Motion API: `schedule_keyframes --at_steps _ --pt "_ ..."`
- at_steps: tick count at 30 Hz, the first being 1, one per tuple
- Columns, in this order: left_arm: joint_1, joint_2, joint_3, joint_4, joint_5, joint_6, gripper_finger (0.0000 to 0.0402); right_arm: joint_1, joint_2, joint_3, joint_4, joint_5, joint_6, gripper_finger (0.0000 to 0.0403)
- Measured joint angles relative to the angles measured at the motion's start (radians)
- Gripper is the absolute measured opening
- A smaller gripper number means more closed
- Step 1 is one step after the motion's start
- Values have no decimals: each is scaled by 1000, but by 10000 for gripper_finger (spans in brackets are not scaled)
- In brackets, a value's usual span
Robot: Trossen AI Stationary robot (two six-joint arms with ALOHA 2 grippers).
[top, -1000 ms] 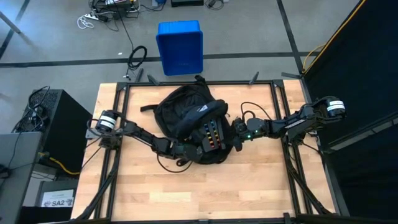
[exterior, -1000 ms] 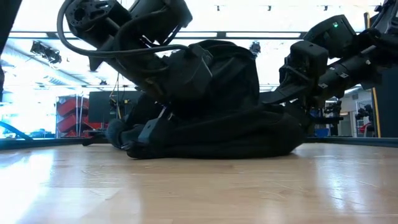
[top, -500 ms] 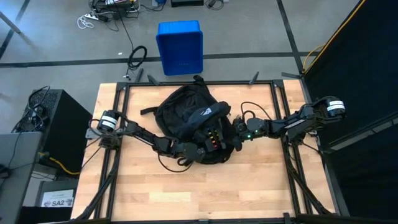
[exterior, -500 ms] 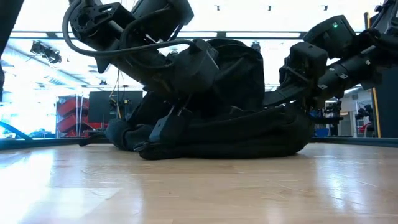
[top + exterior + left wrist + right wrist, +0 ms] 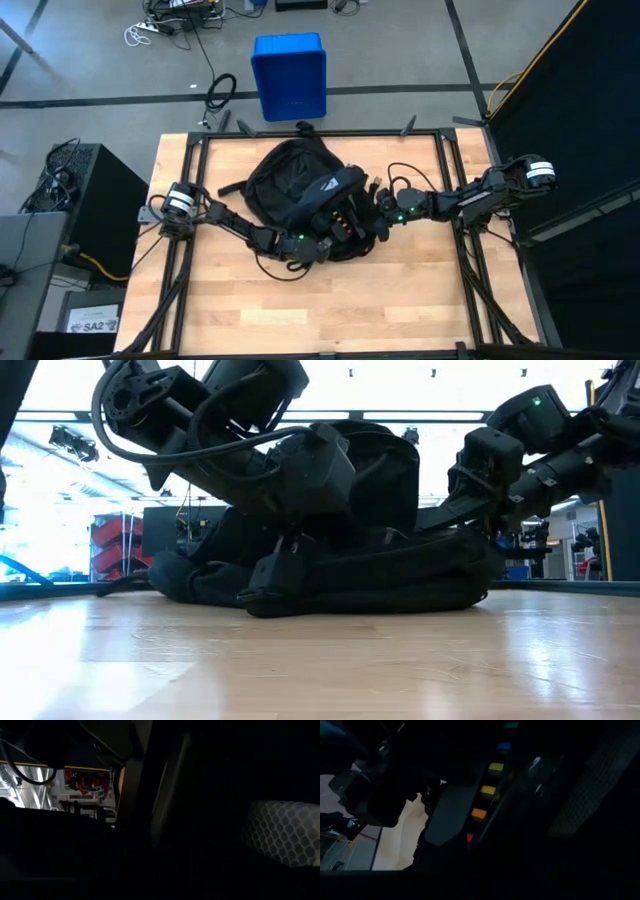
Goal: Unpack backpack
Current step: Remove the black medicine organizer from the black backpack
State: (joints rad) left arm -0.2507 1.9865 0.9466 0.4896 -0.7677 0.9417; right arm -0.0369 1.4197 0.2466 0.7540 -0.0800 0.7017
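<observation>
The backpack (image 5: 300, 195) is lying flat near the middle of the table (image 5: 400, 300), its pale triangular logo (image 5: 327, 184) facing up and its opened near edge turned toward both arms. The left gripper (image 5: 318, 244) is reaching in at that near edge from the left side, and the right gripper (image 5: 372, 222) is pressing in at the same edge from the right; the arrangement suggests one arm is spreading the opening while the other is reaching for the contents. Whether either pincer is released or clenched cannot be told, since the fingertips are buried in dark fabric in every view.

The high view is showing a row of small coloured items (image 5: 343, 216) inside the opening, between the two grippers, and a blue bin (image 5: 289, 75) standing on the floor beyond the table's far edge. The low view is showing instead that the backpack is slumping low on the table, with both arms bearing down on it from above. The right wrist view is giving the coloured items (image 5: 489, 790) close up; the left wrist view is showing pale mesh (image 5: 280, 835) amid darkness and a bright glimpse of the room.
</observation>
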Motion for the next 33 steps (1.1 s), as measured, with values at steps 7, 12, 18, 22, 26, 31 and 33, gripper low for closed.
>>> schedule_keyframes --at_steps 7,12,18,22,26,31,33 --pt "-28 1 -1 11 -9 -19 168 -29 0 0 -3 -58 2 177" --pt "-59 2 -1 14 -37 -54 164 -52 1 0 11 -122 11 179" --pt "-97 2 -2 29 -56 -84 164 -61 1 -1 20 -136 11 176" --pt "-104 2 -2 54 -47 -100 161 -62 1 -1 12 -133 7 174" --pt "-104 2 -2 79 -45 -128 161 -63 0 0 10 -126 5 176" --pt "-111 2 -3 115 -45 -155 161 -63 -1 1 0 -107 15 174" --pt "-120 2 -3 129 -45 -156 160 -64 -1 1 -11 -93 24 174"
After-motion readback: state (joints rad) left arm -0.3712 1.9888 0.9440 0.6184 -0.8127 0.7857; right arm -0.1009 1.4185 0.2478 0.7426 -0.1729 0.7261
